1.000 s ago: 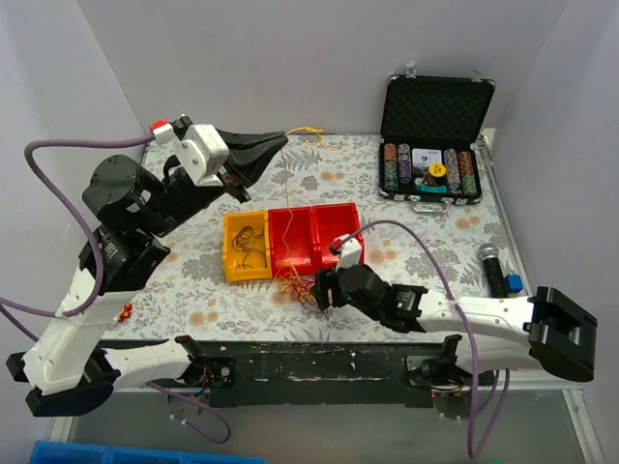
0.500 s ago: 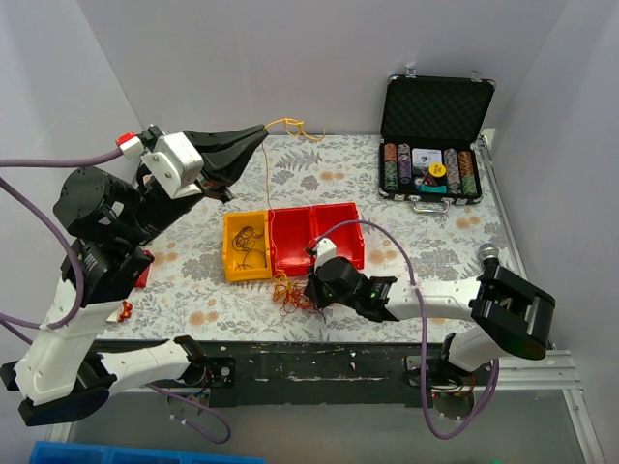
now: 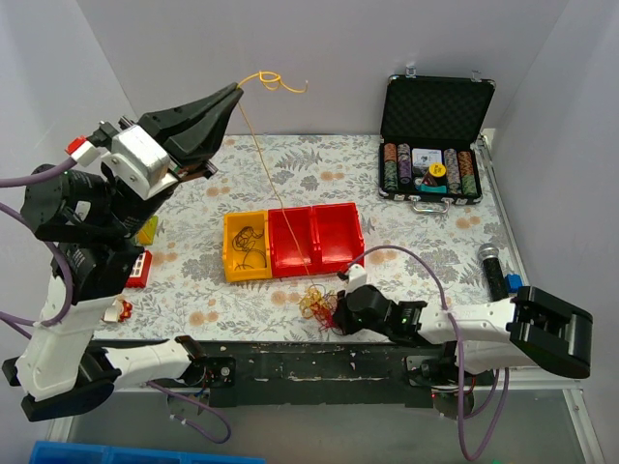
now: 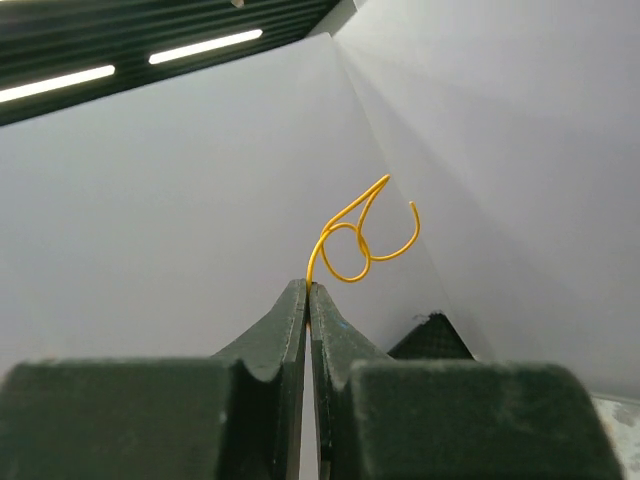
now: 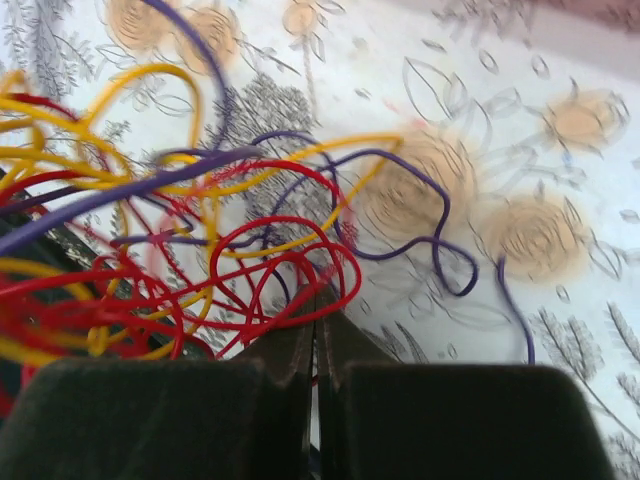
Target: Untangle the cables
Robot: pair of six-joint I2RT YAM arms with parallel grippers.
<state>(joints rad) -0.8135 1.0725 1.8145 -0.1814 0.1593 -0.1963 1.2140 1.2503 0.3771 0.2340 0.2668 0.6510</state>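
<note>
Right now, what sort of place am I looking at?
Likely a robot lab test cell: white walls enclose a floral-covered table, with staged props such as sorting bins and a poker chip case.

Colours and patterns:

1. Worktop (image 3: 416,232): white cloth printed with grey leaf sprigs and tan flowers.
2. Bins: 1 yellow bin (image 3: 247,246) and 2 red bins (image 3: 293,242).
3. Yellow cable (image 4: 350,240): plain yellow-orange.
4. Cable tangle (image 3: 317,305): red, yellow and orange strands, with purple ones showing in the right wrist view.
5. Case (image 3: 437,101): black with silver edging. Its chips (image 3: 392,166) are in striped, multicoloured stacks.
6. Microphone (image 3: 493,269): black body, silver head.
7. Hose (image 3: 411,257): mauve.
8. Left gripper (image 3: 232,94): black, on a white housing with a red button.
9. Walls: pale grey.
</note>
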